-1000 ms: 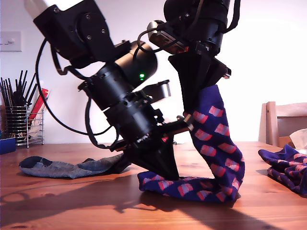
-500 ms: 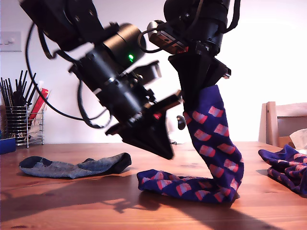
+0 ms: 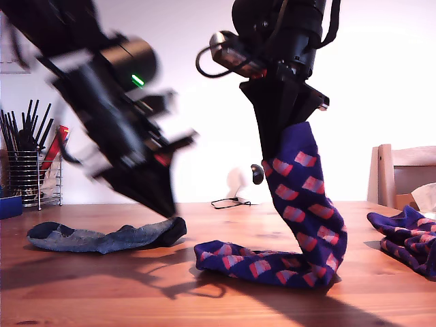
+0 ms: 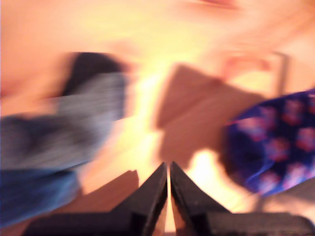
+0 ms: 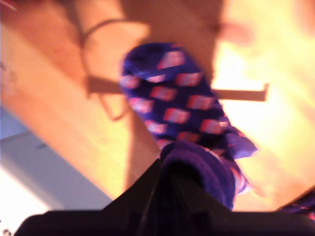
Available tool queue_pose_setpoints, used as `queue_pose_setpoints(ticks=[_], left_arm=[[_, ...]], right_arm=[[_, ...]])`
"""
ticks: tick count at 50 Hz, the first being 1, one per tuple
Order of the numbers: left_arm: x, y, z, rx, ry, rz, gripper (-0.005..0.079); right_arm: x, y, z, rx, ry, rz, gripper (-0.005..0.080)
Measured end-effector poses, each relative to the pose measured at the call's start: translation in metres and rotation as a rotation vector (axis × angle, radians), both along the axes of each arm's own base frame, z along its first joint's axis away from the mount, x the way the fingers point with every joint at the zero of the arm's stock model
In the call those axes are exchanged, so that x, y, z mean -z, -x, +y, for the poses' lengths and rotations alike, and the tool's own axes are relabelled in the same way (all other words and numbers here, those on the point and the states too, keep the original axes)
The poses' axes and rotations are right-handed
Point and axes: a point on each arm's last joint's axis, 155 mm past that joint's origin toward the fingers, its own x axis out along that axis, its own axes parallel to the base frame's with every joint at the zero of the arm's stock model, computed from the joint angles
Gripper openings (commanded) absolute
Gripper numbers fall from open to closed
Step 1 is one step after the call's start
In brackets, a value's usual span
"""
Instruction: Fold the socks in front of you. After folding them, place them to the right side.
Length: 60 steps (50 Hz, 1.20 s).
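Observation:
A navy-purple sock with red-pink checks hangs from my second gripper, which is shut on its upper end above the table's middle; the sock's lower half lies on the wood. My first gripper, blurred by motion, hovers just above the dark end of a plain grey-blue sock lying flat toward the exterior view's left. In the first wrist view its jaws are shut on nothing, with the grey sock and the checked sock to either side. Another checked sock lies crumpled at the exterior view's right.
A wire basket of pens and a blue object stand at the exterior view's far left. A wooden chair back rises behind the table at the exterior view's right. A thin cable lies at the table's back.
My first gripper has lifted off the checked sock's lower end and swung toward the exterior view's left, over the grey sock. My second gripper has held still with the sock.

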Motion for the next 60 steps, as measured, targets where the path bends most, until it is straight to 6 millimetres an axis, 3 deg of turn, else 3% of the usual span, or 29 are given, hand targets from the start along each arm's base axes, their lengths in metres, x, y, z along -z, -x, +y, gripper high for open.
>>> queue_pose_setpoints(ticks=[13, 24, 37, 52, 60], left_arm=[[-0.015, -0.008, 0.043, -0.091, -0.035, -0.009, -0.0021], [-0.017, -0.008, 0.066, -0.135, -0.052, 0.01, -0.0022], [-0.015, -0.005, 0.067, -0.117, -0.062, 0.019, -0.0022], [-0.012, 0.001, 0.067, -0.097, -0.07, 0.039, -0.0022], [-0.011, 0.004, 0.068, -0.088, -0.078, 0.047, -0.0022]], right_arm=[[0.0, -0.011, 0.0, 0.027, 0.017, -0.055, -0.0013], [0.0, -0.01, 0.007, 0.004, 0.053, -0.096, -0.0013], [0.007, -0.015, 0.014, 0.006, 0.065, -0.116, -0.0013], [0.044, -0.026, 0.023, 0.0, 0.086, -0.084, -0.0013], [0.045, -0.036, 0.034, -0.001, 0.047, -0.118, -0.0013]])
